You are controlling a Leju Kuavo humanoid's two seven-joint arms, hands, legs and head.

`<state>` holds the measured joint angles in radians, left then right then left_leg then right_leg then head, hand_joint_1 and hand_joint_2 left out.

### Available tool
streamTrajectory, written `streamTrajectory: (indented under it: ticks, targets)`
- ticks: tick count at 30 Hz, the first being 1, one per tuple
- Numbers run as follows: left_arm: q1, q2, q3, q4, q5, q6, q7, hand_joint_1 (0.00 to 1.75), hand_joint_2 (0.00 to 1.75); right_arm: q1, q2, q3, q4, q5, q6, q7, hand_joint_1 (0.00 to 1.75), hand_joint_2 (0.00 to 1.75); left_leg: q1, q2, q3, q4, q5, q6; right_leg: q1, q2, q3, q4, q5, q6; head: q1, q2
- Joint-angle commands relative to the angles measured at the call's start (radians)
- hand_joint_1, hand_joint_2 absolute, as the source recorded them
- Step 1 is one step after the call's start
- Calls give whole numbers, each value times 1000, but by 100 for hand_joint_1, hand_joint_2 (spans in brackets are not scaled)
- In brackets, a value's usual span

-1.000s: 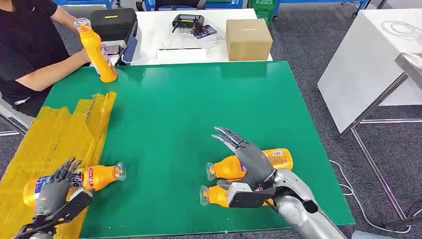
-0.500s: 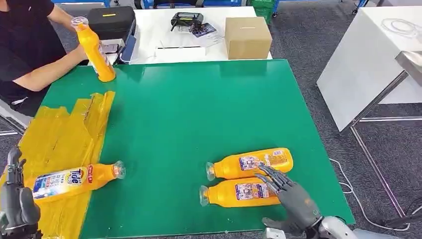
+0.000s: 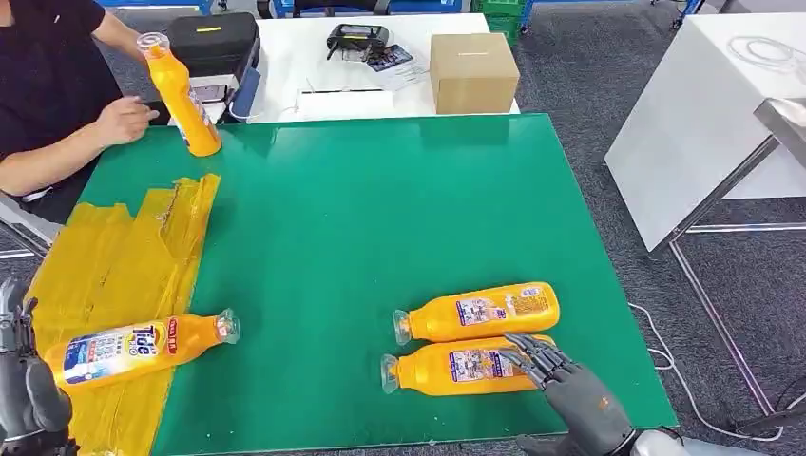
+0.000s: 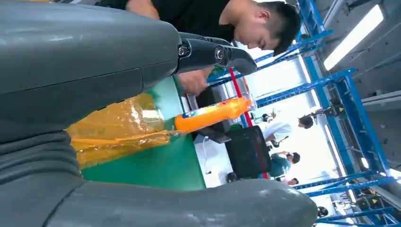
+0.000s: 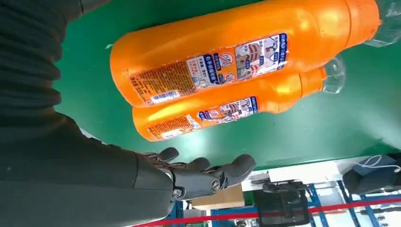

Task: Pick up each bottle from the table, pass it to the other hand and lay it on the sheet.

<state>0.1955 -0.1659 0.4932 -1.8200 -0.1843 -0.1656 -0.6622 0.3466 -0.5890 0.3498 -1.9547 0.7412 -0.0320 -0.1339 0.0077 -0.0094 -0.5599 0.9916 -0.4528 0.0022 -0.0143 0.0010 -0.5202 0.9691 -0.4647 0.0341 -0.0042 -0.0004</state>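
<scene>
Two orange bottles lie side by side on the green table at the front right, caps to the left: the far bottle (image 3: 480,312) (image 5: 222,113) and the near bottle (image 3: 461,366) (image 5: 236,52). My right hand (image 3: 570,391) (image 5: 208,176) hovers by the near bottle's base, fingers spread and holding nothing. A third orange bottle (image 3: 133,347) lies on the yellow sheet (image 3: 124,256). My left hand (image 3: 24,385) (image 4: 213,52) is at the front left corner beside it, apart from it and empty. A fourth bottle (image 3: 181,95) (image 4: 213,113) stands upright at the far left.
A person sits at the far left, one hand (image 3: 124,119) just beside the upright bottle. Behind the green table a white table holds a cardboard box (image 3: 473,71), a black case (image 3: 214,43) and a controller (image 3: 356,40). A white table (image 3: 713,114) stands to the right.
My right hand dropped back from above the two bottles to the front edge. My left hand left the bottle on the sheet and pulled away left. The person's hand let go of the upright bottle.
</scene>
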Motion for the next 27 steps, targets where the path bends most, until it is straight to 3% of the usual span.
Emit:
streamTrajectory:
  ticks: [1,7,12,27]
  targets:
    - [-16,1,-26,31,9,12,3,0,0,48,-85,11,-25,-14,-7,74,0,175,0,-2,2,0,-1,0,0,-2,2,0,-1,-1,0,0]
    - [-33,13,-37,48,18,6,8,0,0,19,-157,5,27,-75,17,138,0,175,0,0,2,0,-1,0,0,-1,3,-1,0,-1,0,0]
    - [-62,23,-51,76,27,-7,12,0,0,-205,-34,18,297,-9,131,111,0,175,1,2,3,-2,1,0,2,2,4,-4,2,-1,0,0]
    - [-80,33,-65,99,50,-34,19,0,0,-316,35,15,468,53,174,101,0,175,1,3,5,-2,0,0,2,2,6,-4,1,-2,0,0]
